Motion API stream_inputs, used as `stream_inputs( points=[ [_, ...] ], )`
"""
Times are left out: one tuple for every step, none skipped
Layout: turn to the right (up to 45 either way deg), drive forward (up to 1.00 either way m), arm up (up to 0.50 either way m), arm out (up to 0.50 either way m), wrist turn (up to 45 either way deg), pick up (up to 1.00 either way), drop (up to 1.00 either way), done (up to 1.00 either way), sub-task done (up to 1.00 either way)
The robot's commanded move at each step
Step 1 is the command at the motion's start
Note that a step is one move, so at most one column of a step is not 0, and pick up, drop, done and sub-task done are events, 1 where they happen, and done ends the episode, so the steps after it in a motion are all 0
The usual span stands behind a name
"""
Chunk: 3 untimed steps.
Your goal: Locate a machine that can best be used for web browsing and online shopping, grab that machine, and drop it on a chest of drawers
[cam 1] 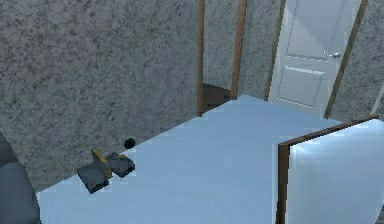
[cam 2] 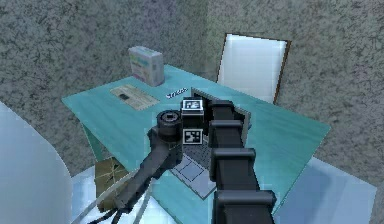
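In the arm side view a teal table (cam 2: 290,130) runs across the middle. My dark arm (cam 2: 235,165) rises over it, with two white marker squares (cam 2: 192,118) at its end. The gripper (cam 2: 120,200) hangs down to the left past the table's near edge, in front of a brownish thing (cam 2: 108,176) lying low there. I cannot tell whether it holds anything. A flat dark grey slab (cam 2: 190,172), perhaps a laptop, lies on the table right beside the arm and is partly hidden by it.
A pale box (cam 2: 147,64) and a flat tan item (cam 2: 130,95) sit on the table's far left; a white panel with a thin brown frame stands behind. The forward view has a pale blue surface (cam 1: 220,150) with small dark items (cam 1: 105,170), a white door (cam 1: 315,50) and a wood-framed panel (cam 1: 330,180).
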Motion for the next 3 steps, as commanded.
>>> stream_inputs(
  points=[
    [0.0,0.0,0.0,0.0,45.0,0.0,0.0,0.0,0.0],
    [0.0,0.0,0.0,0.0,45.0,0.0,0.0,0.0,0.0],
    [0.0,0.0,0.0,0.0,45.0,0.0,0.0,0.0,0.0]
  ],
)
